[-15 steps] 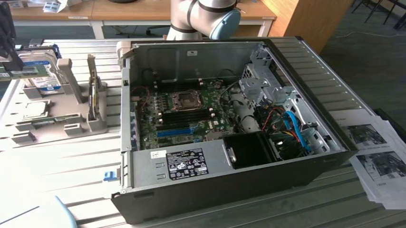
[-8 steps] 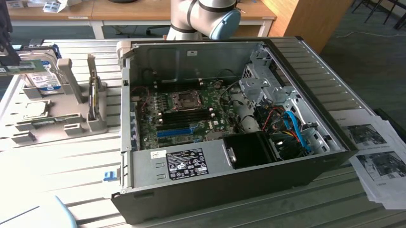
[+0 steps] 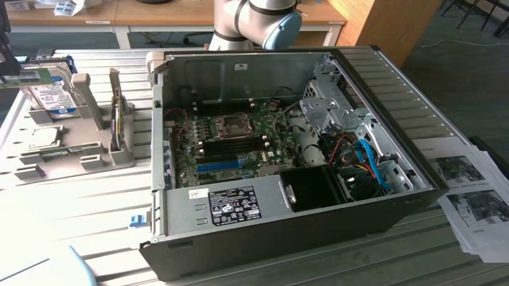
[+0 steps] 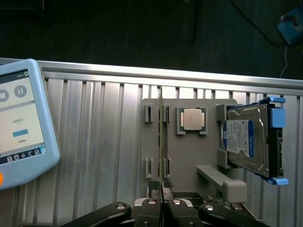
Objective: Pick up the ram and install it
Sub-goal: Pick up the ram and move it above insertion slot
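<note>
Gripper pinched narrow on the ram — I see it edge-on. Grey holder lies beyond (drive and CPU seated in it).

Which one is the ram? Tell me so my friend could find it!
Look at the ribbed metal table, above the gray parts holder beside the open computer case. The ram is held in the gripper, above the holder with the square silver processor. Unlike that chip and the boxy hard drive, it is long, thin and green.
</note>
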Robot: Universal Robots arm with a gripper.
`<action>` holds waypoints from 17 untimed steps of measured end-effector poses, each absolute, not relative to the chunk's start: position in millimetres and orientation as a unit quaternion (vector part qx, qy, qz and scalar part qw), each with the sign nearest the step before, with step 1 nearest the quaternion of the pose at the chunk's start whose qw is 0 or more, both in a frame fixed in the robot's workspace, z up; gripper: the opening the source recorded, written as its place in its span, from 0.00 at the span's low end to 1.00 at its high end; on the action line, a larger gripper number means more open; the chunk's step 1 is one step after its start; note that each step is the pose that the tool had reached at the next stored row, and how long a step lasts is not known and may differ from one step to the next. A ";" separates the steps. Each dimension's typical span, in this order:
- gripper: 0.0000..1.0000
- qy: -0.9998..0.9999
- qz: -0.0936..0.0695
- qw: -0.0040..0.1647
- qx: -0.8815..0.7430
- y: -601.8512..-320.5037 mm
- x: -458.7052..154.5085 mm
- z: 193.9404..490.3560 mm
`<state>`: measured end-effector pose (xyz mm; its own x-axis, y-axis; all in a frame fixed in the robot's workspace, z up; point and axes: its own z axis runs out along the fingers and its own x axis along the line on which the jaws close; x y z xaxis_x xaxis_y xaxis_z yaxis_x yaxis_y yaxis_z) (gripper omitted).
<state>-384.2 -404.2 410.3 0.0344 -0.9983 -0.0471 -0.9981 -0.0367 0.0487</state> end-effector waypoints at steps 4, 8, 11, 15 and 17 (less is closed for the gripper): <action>0.11 -0.694 -0.034 0.001 0.719 -404.2 -384.2 410.5; 0.11 -0.694 -0.034 0.001 0.719 -404.2 -384.0 410.5; 0.11 -0.694 -0.034 0.001 0.719 -404.3 -382.0 410.5; 0.11 -0.694 -0.034 0.001 0.719 -404.2 -377.6 410.5; 0.11 -0.694 -0.034 0.001 0.719 -404.2 -375.2 410.4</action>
